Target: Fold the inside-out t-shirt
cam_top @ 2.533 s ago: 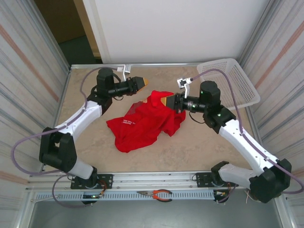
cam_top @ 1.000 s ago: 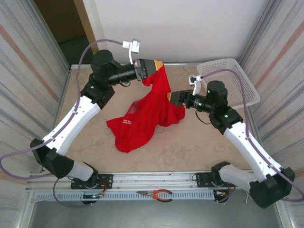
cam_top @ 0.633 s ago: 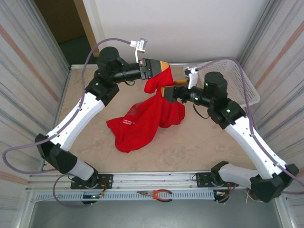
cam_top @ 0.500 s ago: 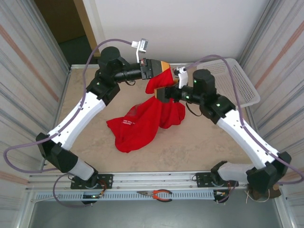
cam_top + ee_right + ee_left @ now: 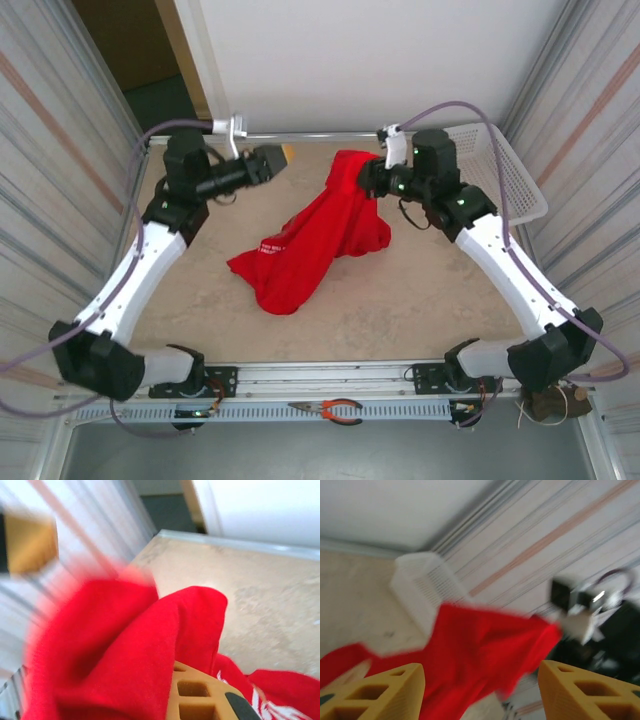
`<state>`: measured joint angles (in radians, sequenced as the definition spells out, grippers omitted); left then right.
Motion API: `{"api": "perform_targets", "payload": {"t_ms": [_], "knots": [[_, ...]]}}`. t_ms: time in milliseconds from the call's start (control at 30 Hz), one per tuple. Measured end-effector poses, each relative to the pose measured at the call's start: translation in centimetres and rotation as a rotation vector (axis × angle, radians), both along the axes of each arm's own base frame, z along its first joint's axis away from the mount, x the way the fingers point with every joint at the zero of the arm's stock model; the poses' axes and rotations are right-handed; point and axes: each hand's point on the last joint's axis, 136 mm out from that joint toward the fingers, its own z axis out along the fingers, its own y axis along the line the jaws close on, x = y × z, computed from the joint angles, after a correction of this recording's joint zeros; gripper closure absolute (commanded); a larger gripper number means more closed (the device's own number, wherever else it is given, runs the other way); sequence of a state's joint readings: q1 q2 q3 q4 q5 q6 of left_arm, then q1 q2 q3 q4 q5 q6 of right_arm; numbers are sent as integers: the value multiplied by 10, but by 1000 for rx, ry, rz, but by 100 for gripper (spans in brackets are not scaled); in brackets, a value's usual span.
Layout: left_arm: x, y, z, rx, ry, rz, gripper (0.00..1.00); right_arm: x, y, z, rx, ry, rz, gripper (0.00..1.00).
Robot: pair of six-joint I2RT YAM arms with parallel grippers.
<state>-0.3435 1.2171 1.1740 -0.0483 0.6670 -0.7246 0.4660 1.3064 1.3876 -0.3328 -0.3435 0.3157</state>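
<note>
The inside-out t-shirt [image 5: 320,235] is bright red, with white lettering near its left side. One end is lifted off the table; the rest trails down to the left in a crumpled heap. My right gripper [image 5: 366,178] is shut on the raised end. In the right wrist view red cloth [image 5: 125,645] drapes over one tan finger [image 5: 200,695] and hides the other. My left gripper [image 5: 277,157] hangs open to the left of the shirt, apart from it. Its two yellow fingers [image 5: 375,690] frame the shirt [image 5: 485,650] from a distance, with nothing between them.
A white mesh basket [image 5: 495,170] stands at the back right corner, close behind my right arm. Red-handled pliers [image 5: 335,408] lie on the front rail. Striped walls close in on both sides. Bare tabletop [image 5: 420,300] lies in front of the shirt.
My left gripper let go of the raised cloth and drew back to the left. My right gripper shut on that same raised end and now holds it up alone.
</note>
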Motion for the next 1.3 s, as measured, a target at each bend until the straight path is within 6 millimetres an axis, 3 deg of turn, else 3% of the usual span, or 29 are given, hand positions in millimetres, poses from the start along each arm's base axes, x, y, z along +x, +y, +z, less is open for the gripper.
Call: {"api": "perform_targets", "payload": {"t_ms": [167, 300, 500, 667, 700, 733, 767, 800, 867, 933, 1000, 1067, 1133, 1200, 1267, 1300], "knots": [[-44, 15, -97, 185, 68, 42, 27, 0, -10, 18, 25, -24, -34, 100], [-73, -1, -168, 353, 110, 0, 24, -2, -11, 20, 32, -21, -38, 100], [-87, -50, -212, 549, 36, -80, 22, -2, -11, 20, 47, -5, -45, 100], [-56, -87, -238, 692, -4, -50, 23, -1, -13, 20, 52, 2, -60, 100], [-45, -91, -243, 723, -6, -27, 33, -1, -13, 21, 54, 3, -64, 100], [-37, -94, -247, 751, -11, -10, 52, -2, -14, 22, 52, 5, -67, 100], [-26, -95, -252, 777, -5, 12, 84, -3, -16, 24, 51, 5, -71, 100], [-16, -95, -255, 800, -1, 31, 100, -4, -18, 27, 50, 4, -75, 100], [3, -86, -252, 828, 3, 59, 100, -5, -26, 37, 49, -3, -100, 100], [19, -70, -231, 827, -11, 88, 100, -2, -43, 53, 52, -24, -152, 100], [37, -54, -184, 768, -53, 123, 100, 4, -72, 75, 63, -64, -239, 100], [53, -36, -110, 655, -136, 166, 100, 6, -100, 99, 81, -109, -324, 100], [61, -15, -18, 517, -269, 207, 93, 3, -121, 125, 112, -157, -379, 100], [55, 9, 74, 410, -431, 250, 61, -5, -125, 148, 150, -200, -381, 100], [40, 29, 132, 359, -543, 288, 52, -15, -124, 169, 194, -238, -367, 100], [33, 36, 148, 347, -573, 300, 48, -19, -124, 177, 215, -253, -361, 100]]}}
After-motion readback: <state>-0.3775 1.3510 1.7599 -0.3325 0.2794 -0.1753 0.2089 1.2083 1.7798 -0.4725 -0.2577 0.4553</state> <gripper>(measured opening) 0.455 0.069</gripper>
